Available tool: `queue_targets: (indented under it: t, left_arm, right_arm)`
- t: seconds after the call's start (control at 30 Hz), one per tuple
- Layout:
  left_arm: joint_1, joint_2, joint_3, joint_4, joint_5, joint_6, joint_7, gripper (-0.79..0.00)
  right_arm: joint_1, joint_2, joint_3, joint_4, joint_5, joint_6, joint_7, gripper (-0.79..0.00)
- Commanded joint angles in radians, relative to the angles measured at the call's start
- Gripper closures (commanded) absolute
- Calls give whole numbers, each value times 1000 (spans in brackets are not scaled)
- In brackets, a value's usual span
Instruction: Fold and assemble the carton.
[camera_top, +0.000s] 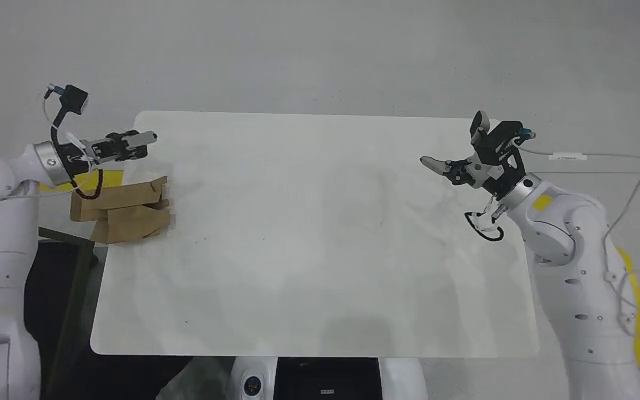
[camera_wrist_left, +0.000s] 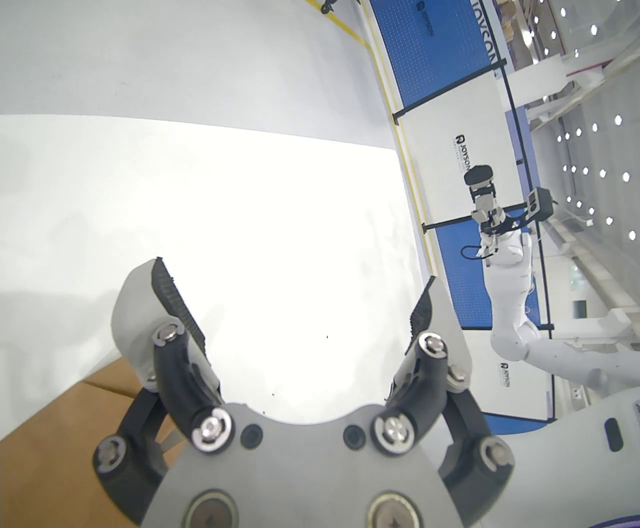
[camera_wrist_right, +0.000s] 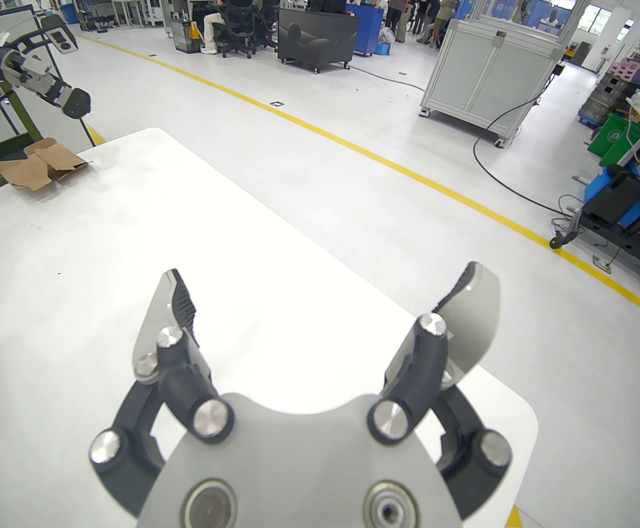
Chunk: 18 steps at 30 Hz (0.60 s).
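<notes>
at the table (camera_top: 300, 250) edge, carton (camera_top: 120, 210) beside left pincer (camera_top: 152, 143)

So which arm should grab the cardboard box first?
Probably the left. The left hand hangs open right beside the brown carton, which lies at that arm's edge of the table. The right hand, also open, is over the opposite side, far from the carton.

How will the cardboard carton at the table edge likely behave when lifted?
The carton looks like thin cardboard with open flaps, so it is probably light, and the flaps may bend or swing. It seems to hang partly over the table edge, so a push could tip it off.
</notes>
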Motion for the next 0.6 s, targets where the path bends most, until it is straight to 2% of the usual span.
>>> queue_targets:
  t: [0.0,0.37,0.57]
  left_arm:
    - [-17,6,4,49,-1,0,0,-785]
    - [-120,45,13,306,68,4,-3,-785]
    - [-185,64,7,445,131,8,51,-785]
  right_arm:
    - [0,0,0,0,0,0,0,-785]
    - [0,0,0,0,0,0,0,-785]
    - [0,0,0,0,0,0,0,-785]
